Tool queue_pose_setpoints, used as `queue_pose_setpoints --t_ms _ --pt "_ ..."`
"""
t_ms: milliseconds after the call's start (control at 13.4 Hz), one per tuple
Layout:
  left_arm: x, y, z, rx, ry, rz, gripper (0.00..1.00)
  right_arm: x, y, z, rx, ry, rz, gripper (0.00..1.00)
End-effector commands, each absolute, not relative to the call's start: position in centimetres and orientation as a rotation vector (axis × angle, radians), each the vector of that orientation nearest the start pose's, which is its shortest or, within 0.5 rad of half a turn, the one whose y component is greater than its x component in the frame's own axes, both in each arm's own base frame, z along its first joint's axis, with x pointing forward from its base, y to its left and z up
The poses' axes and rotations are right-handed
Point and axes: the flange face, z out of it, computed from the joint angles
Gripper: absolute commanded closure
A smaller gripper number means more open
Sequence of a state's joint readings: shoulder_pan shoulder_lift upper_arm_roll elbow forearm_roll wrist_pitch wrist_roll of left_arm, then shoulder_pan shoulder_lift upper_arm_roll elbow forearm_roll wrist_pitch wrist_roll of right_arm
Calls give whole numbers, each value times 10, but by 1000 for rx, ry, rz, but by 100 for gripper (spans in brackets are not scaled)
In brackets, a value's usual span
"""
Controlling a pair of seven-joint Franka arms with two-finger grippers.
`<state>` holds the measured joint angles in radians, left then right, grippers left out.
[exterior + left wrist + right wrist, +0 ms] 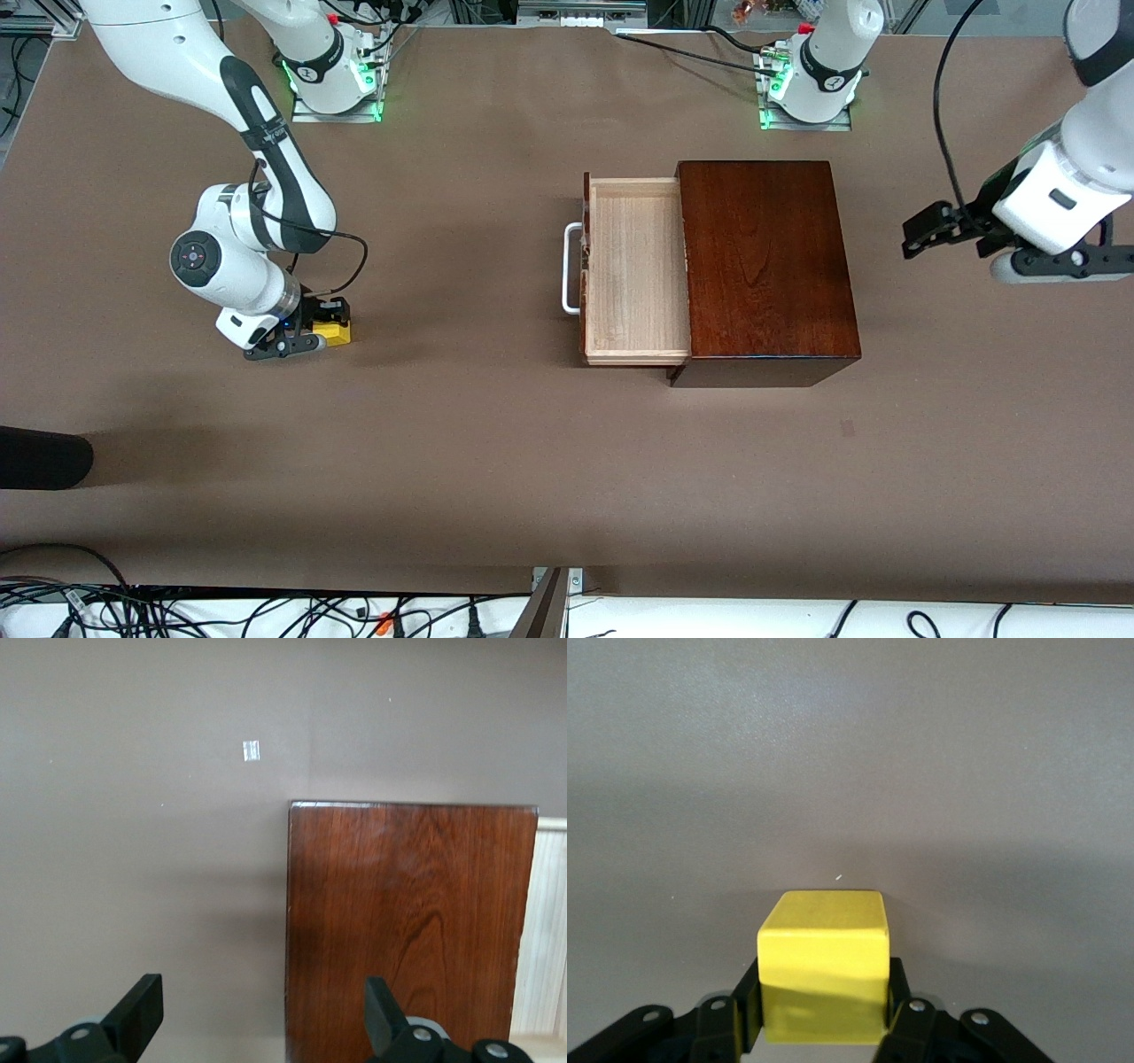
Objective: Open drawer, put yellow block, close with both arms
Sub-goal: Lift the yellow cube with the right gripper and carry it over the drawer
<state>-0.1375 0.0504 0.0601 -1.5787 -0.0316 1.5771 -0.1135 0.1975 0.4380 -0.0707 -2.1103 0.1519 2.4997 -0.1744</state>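
The yellow block [337,333] [824,957] sits low at the table toward the right arm's end. My right gripper [330,322] [822,1003] is shut on it, a black finger pressed to each side. The drawer [633,266] [542,930] stands pulled out of the mahogany box [766,257] [407,921]. Its pale wooden tray is empty, and its white handle [571,268] faces the right arm's end. My left gripper [921,232] [261,1014] hangs open over the table beside the box's closed end, holding nothing.
A black rounded object [40,456] pokes in at the table's edge nearest the front camera, at the right arm's end. Cables [266,611] run along that edge. A small white mark [252,750] lies on the brown table beside the box.
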Motion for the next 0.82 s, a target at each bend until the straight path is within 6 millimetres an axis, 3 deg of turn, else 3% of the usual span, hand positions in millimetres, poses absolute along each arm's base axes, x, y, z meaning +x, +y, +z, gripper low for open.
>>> queue_pose_setpoints --t_ms 0,223,446,744 --pt "550 -37 610 -3188 3 107 0 579 72 220 -3055 -327 6 86" --pt "547 -39 631 -3186 -22 91 0 591 79 258 -3041 -383 2 86" --pt "547 -41 632 -3188 -12 89 0 605 86 308 -2994 -539 37 86" --pt "548 -47 629 -3188 24 91 0 605 156 384 -2902 -714 123 86"
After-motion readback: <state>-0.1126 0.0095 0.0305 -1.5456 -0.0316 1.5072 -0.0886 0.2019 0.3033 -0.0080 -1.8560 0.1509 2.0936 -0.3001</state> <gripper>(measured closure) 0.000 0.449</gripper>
